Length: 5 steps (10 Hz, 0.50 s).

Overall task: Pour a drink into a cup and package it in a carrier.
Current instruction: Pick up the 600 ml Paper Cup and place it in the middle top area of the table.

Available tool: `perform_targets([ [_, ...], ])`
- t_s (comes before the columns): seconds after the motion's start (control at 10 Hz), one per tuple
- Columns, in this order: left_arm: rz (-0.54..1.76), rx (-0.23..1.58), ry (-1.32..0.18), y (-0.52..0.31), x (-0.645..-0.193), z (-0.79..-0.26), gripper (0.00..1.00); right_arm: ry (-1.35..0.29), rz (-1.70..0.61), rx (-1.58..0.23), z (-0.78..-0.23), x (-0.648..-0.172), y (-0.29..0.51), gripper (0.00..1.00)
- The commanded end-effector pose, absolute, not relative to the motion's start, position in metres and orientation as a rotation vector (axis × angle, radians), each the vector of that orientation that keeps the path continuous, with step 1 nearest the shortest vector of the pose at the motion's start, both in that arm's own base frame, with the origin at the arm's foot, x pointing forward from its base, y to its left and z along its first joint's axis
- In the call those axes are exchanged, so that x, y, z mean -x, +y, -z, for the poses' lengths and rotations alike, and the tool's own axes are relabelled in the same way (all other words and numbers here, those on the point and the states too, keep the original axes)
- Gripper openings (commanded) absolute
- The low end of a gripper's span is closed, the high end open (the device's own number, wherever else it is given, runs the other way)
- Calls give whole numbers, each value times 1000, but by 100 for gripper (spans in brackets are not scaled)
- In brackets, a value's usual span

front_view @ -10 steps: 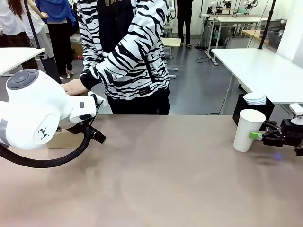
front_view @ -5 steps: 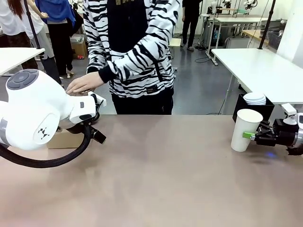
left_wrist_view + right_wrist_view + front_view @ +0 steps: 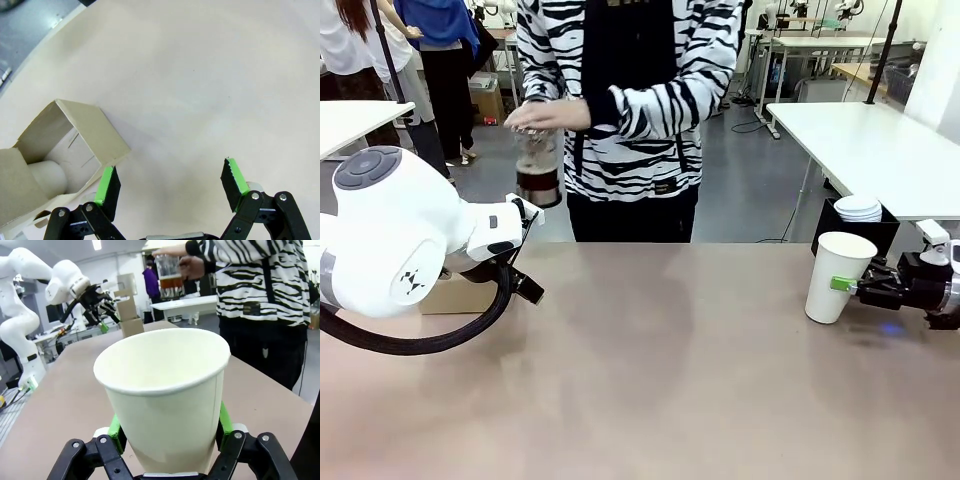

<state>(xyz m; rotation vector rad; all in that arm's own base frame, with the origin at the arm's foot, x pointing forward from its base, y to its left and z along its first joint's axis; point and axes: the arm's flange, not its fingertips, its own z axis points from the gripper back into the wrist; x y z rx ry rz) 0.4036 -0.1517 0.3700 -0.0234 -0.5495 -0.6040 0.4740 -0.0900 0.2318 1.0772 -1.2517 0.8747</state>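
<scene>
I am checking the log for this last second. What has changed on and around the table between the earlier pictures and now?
The person's hand has raised the carafe of dark drink into view above the left arm. The right gripper, shut on the white cup, slid it slightly towards the robot's left. The left arm did not move; the left gripper is open by the carrier.

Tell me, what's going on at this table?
The robot's right tool grips an upright white paper cup at the table's right end. Across from it, a person's hand holds a glass carafe of dark drink in the air, not yet pouring. The left tool hangs open beside the cardboard carrier.
</scene>
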Motion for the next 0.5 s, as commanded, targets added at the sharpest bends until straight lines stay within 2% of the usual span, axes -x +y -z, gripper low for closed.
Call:
perform_targets([
  [0.0,604,25,-550,-152,-403,-370,100,-1255,-871,-1054,-232,-477,-89,80],
  [0.1,604,25,-550,-152,-403,-370,100,-1252,-875,-1077,-232,-474,-90,84],
  [0.2,604,25,-550,-152,-403,-370,100,-1267,-860,-1064,-263,-468,-78,80],
  [0.4,604,25,-550,-152,-403,-370,100,-1215,-856,-1035,-303,-489,-35,80],
])
